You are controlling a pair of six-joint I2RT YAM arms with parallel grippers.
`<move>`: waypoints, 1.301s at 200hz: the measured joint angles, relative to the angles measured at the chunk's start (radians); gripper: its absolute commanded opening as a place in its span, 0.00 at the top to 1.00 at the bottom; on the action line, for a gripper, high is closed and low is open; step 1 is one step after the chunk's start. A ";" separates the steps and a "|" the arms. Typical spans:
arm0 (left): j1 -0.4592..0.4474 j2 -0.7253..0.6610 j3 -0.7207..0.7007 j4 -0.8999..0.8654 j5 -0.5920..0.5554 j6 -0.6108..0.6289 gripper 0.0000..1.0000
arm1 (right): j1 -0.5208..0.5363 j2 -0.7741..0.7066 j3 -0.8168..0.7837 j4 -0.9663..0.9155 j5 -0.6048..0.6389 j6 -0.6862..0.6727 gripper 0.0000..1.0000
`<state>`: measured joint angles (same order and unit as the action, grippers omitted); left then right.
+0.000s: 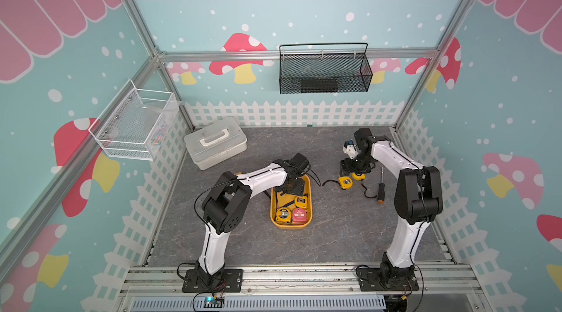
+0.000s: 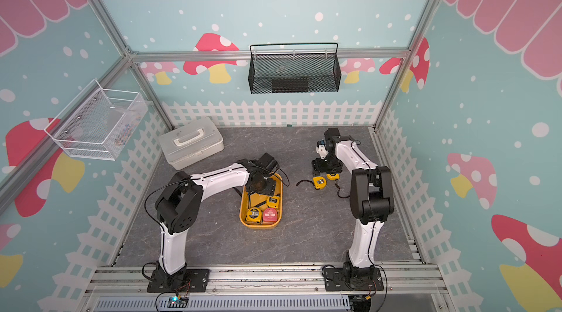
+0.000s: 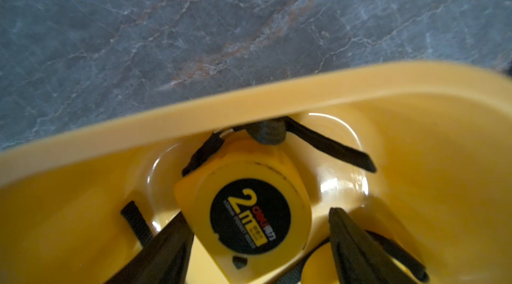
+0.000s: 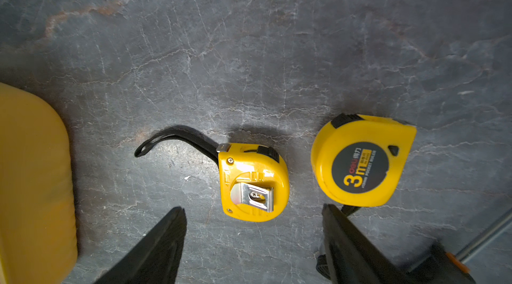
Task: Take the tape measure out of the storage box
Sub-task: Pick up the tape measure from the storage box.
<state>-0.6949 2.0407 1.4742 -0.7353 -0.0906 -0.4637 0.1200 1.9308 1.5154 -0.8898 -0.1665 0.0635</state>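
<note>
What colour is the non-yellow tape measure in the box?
Tape measure: pinkish red, best in a top view.

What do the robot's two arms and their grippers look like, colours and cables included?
The left arm and right arm match: glossy white link shells, bulky black joint housings, thin black cables looping beside them, each on a flat black base plate. The left gripper and right gripper have matte black fingers tapering to narrow tips. No markings are legible.

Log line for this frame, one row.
left gripper: open, astride 2m tape in box | right gripper: open, above two tapes on table
</note>
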 measured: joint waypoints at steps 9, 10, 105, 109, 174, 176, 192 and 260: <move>0.001 0.000 0.000 0.000 0.000 0.001 0.23 | 0.000 0.000 0.000 0.000 0.000 0.000 0.22; 0.001 0.000 0.000 0.000 -0.001 0.002 0.24 | 0.000 0.000 0.000 0.000 0.000 0.000 0.22; 0.003 0.021 0.025 0.000 -0.005 0.035 0.38 | 0.006 0.000 -0.009 -0.007 0.001 -0.004 0.22; 0.003 0.021 0.025 0.000 -0.005 0.035 0.37 | 0.006 0.000 -0.009 -0.007 0.001 -0.004 0.22; 0.014 0.029 0.055 -0.004 -0.019 0.056 0.24 | 0.006 0.000 -0.008 -0.012 0.001 -0.005 0.22; 0.014 0.029 0.057 -0.003 -0.019 0.056 0.24 | 0.006 0.000 -0.008 -0.012 0.001 -0.005 0.22; 0.014 0.040 0.072 -0.003 -0.018 0.053 0.24 | 0.006 0.000 -0.008 -0.013 0.000 -0.006 0.22; 0.013 0.081 0.088 -0.001 -0.010 0.048 0.26 | 0.006 0.000 0.004 -0.019 -0.001 -0.010 0.22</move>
<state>-0.6823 2.1220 1.5623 -0.7364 -0.1009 -0.4160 0.1257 1.9308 1.5192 -0.9092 -0.1673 0.0536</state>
